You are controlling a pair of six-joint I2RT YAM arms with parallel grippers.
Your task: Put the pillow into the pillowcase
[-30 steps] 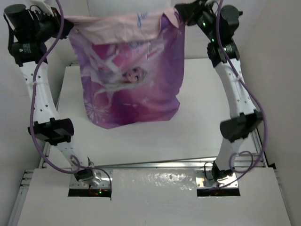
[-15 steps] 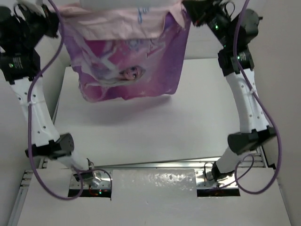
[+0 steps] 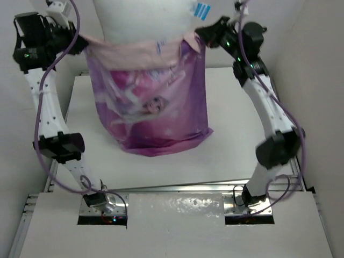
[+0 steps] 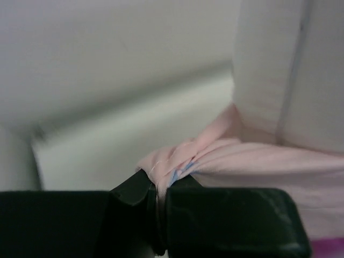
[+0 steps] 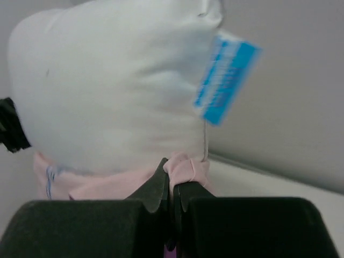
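While both arms hold it up, the pillowcase (image 3: 153, 107) hangs over the table (image 3: 242, 102).
The left gripper (image 3: 80, 42) pinches its pink left corner; the pillow (image 3: 142, 19) stands in its mouth; the right gripper (image 3: 200, 33) clamps the right corner.

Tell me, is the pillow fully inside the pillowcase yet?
Only partly: the pillow sticks out above the pink rim of the pillowcase, which the left gripper and right gripper pinch at the corners.

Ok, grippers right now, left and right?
Left gripper: shut on the pillowcase, at its pink rim.
Right gripper: shut on the pillowcase's opposite rim corner.
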